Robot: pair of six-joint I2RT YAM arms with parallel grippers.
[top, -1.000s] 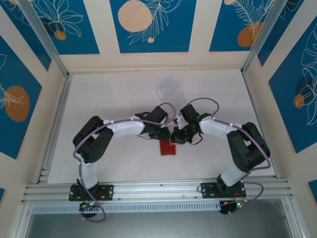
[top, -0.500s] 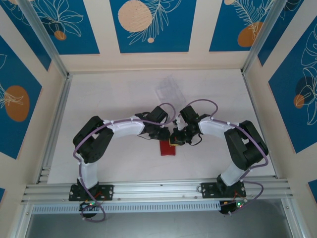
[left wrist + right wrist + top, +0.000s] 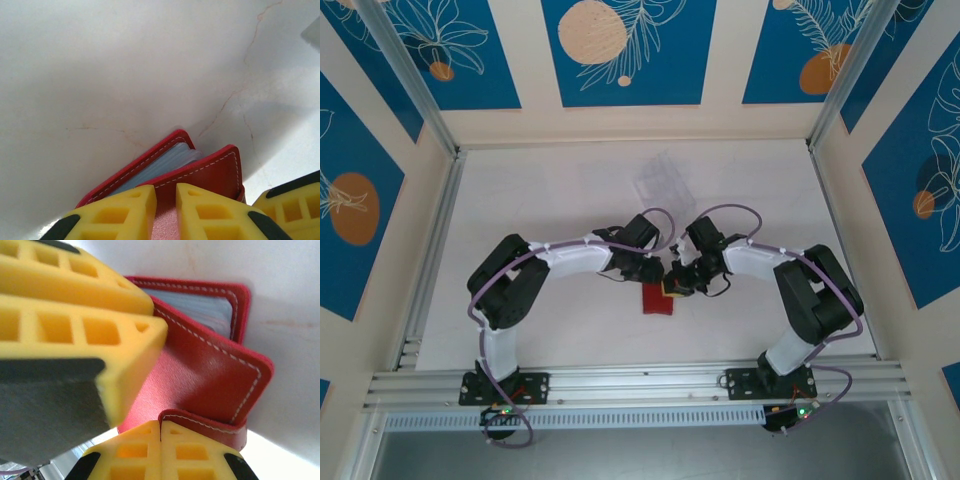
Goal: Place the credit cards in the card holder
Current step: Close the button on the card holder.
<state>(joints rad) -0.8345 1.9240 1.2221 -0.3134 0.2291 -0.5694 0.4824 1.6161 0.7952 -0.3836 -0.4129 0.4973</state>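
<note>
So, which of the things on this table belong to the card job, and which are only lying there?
Belongs to the job: the red card holder, partly open, its grey pockets showing.
Only lying about: the clear plastic tray, farther back on the table, apart from the holder.

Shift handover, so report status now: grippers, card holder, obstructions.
Left gripper clamped on card holder flap. Right gripper shut at holder's edge. Holder part open, pockets showing. Clear tray far back, not in the way.
</note>
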